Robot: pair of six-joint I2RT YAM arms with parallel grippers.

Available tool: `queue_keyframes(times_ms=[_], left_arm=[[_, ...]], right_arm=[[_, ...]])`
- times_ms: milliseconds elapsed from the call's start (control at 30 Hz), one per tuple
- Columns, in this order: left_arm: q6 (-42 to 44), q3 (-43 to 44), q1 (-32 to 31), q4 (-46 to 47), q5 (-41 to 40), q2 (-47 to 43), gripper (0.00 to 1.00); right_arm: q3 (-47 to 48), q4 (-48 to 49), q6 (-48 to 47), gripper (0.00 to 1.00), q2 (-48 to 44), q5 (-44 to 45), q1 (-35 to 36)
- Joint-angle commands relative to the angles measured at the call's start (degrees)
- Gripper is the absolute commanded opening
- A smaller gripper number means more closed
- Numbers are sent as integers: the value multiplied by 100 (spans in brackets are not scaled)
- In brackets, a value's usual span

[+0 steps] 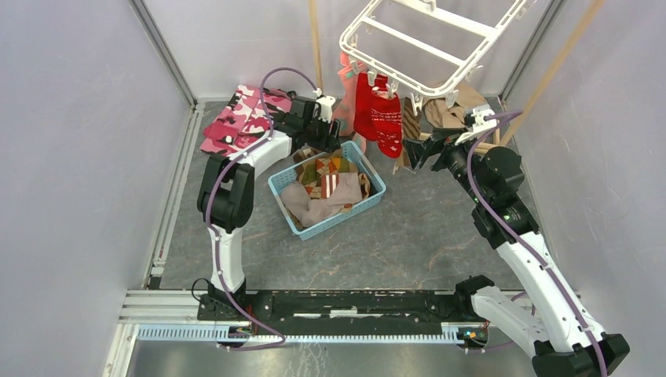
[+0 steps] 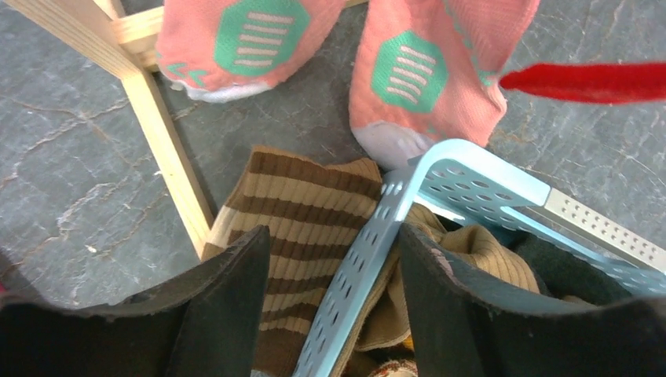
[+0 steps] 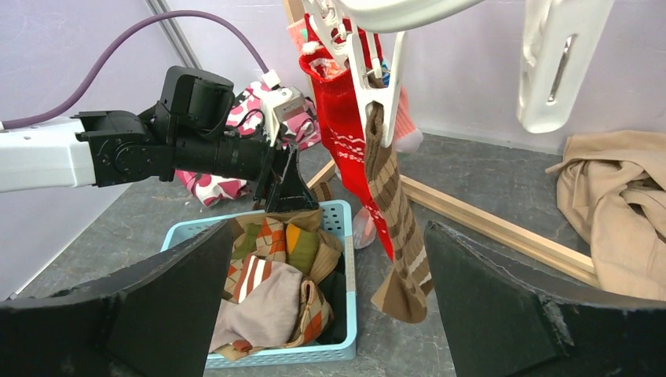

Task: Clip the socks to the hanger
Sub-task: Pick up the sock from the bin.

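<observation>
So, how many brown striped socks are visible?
2. One sock is clipped to the hanger; one sock lies at the basket corner, by the left fingers. More may hide in the basket.

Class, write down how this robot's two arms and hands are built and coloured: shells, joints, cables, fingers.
The left arm and right arm alternate smooth white shell links with chunky black joint housings. A purple cable runs along each arm, looping free near the wrist. The left hand and right hand each carry two broad, matte black fingers with scuffed edges.

No legible txt, labels, brands or nos. on socks (image 1: 381, 118), hanger (image 1: 416, 42) or basket (image 1: 284, 210), only patterns.
</observation>
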Motion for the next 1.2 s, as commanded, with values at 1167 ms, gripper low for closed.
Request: queue_keyframes(times_ms=[1167], left_arm=[[-739,553,314,6,281,203,72]], right_arm=[[-7,196,-84,98,98,-4,-8]])
